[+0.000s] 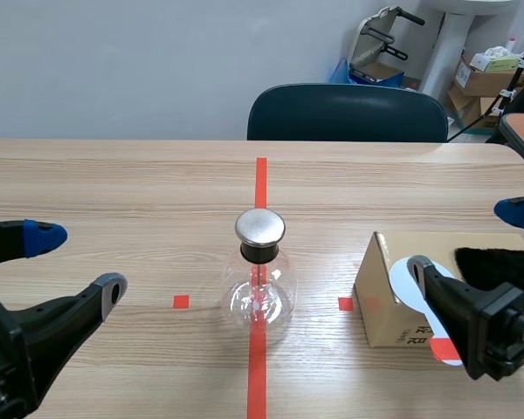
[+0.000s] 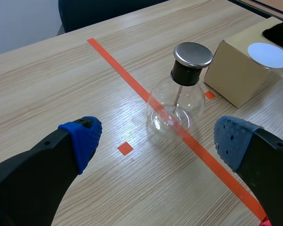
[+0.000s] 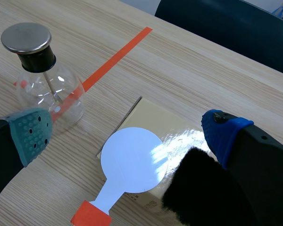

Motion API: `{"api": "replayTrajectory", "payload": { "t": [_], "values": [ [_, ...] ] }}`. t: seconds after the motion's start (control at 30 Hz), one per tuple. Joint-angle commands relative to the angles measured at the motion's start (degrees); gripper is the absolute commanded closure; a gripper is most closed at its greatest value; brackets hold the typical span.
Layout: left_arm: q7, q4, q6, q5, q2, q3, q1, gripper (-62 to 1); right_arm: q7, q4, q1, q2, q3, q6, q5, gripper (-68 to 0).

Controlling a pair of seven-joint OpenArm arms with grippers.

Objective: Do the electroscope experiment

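The electroscope, a round glass flask [image 1: 260, 292] with a metal cap and a thin rod inside, stands on the red tape line at the table's middle. To its right lies a cardboard box [image 1: 386, 310]. On the box rest a white disc paddle [image 3: 132, 162] with a red handle and a piece of black fur [image 3: 203, 190]. My left gripper [image 1: 77, 262] is open, left of the flask, which shows just ahead of it [image 2: 177, 106]. My right gripper [image 1: 467, 242] is open above the box, its fingers either side of the paddle and fur [image 3: 127, 131].
A dark blue chair [image 1: 348, 113] stands behind the table's far edge. Cardboard boxes [image 1: 485, 78] and other clutter sit on the floor at the back right. Small red tape squares [image 1: 181, 301] mark the wood either side of the flask.
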Motion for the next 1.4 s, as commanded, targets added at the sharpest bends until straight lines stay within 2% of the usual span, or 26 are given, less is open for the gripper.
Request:
{"api": "replayTrajectory", "payload": {
  "t": [0.0, 0.1, 0.27, 0.4, 0.47, 0.6, 0.7, 0.83, 0.97, 1.07, 1.17, 1.37],
  "values": [
    [-0.9, 0.63, -0.28, -0.37, 0.22, 0.0, 0.0, -51.4, 0.63, 0.94, 0.66, 0.59, 0.46, 0.22, -1.07, -67.9],
    [-1.25, 0.63, -0.98, -0.44, -0.55, 0.02, 0.0, -51.4, 1.29, 1.62, 0.52, 0.57, 0.44, 0.26, -5.9, -67.9],
    [-4.24, 0.63, -1.18, -0.59, -4.85, 1.77, 0.0, -51.4, 6.51, 6.27, -2.97, -0.17, 0.37, 1.22, -19.34, -67.9],
    [-7.93, 0.63, -1.16, -0.61, -9.49, 4.42, -0.02, -51.4, 12.11, 9.25, -6.49, -3.56, -1.29, 1.22, -35.78, -67.9],
    [-9.86, 0.63, -1.16, -0.59, -11.52, 5.88, -0.04, -51.4, 13.29, 9.35, -7.63, -6.27, -2.93, -0.28, -45.88, -67.9],
    [-12.39, 0.63, -1.16, -0.55, -15.43, 8.59, -0.04, -51.4, 13.88, 9.03, -10.14, -11.89, -5.64, -7.21, -63.36, -67.9],
    [-14.21, 0.63, -1.16, -0.52, -18.36, 10.82, -0.02, -51.4, 14.14, 7.93, -11.61, -14.82, -7.1, -13.4, -72.39, -67.9],
    [-17.7, 0.63, -1.16, -0.04, -21.94, 13.88, -0.04, -51.4, 12.63, 4.42, -12.17, -17.09, -9.29, -22.53, -81.94, -67.9],
    [-21.42, 0.66, -1.14, 2.19, -24.09, 16.79, -0.35, -51.4, 10.67, -0.68, -11.87, -17.18, -10.88, -33.44, -86.05, -67.9],
    [-22.47, 0.66, -0.94, 2.51, -24.65, 17.99, -0.35, -51.4, 8.2, -3.89, -11.76, -17.18, -11.76, -40.22, -88.59, -67.9],
    [-22.53, 0.66, -0.92, 2.69, -24.63, 19.06, -1.01, -51.4, 5.49, -6.58, -11.19, -17.18, -12.66, -44.5, -90.86, -67.9],
    [-22.56, 0.66, -0.44, 2.67, -24.61, 19.82, -1.46, -51.4, 0.55, -12.57, -7.23, -17.16, -13.77, -51.12, -92.85, -67.9]
  ]
}}
